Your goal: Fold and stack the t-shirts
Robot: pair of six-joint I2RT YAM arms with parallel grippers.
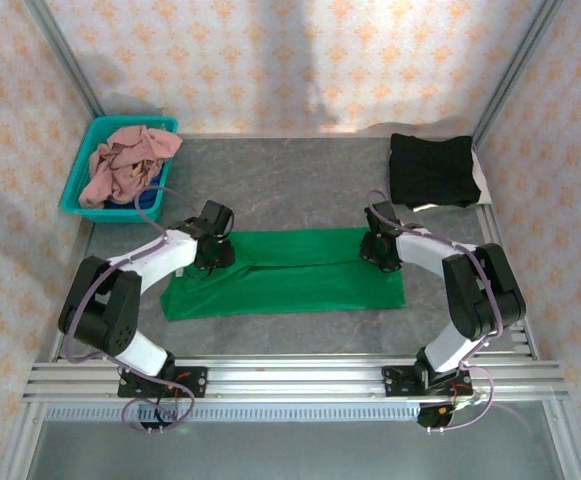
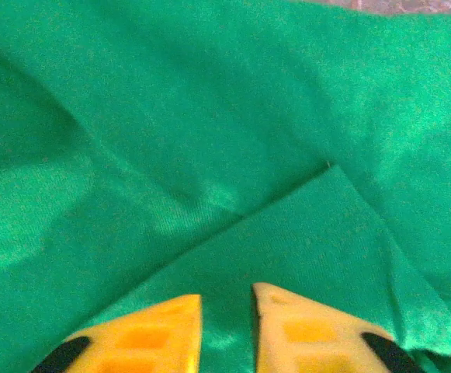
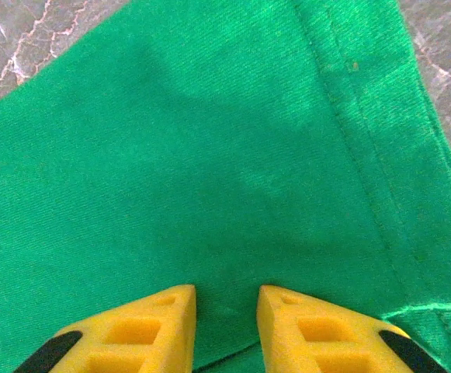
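A bright green t-shirt (image 1: 290,275) lies spread as a long band across the middle of the table. My left gripper (image 1: 213,255) is down on its upper left edge. In the left wrist view the yellow fingers (image 2: 155,334) stand slightly apart with green cloth (image 2: 209,116) beneath them at the left gripper (image 2: 227,299). My right gripper (image 1: 377,255) is down on the upper right edge, and the right gripper (image 3: 226,291) is likewise partly open over green cloth (image 3: 209,155) near the hem. A folded black t-shirt (image 1: 430,170) lies at the back right.
A teal basket (image 1: 75,195) at the back left holds a crumpled dusty pink shirt (image 1: 130,160) with some blue cloth (image 1: 130,200) under it. Patterned walls close in the sides and back. An aluminium rail (image 1: 290,378) runs along the near edge.
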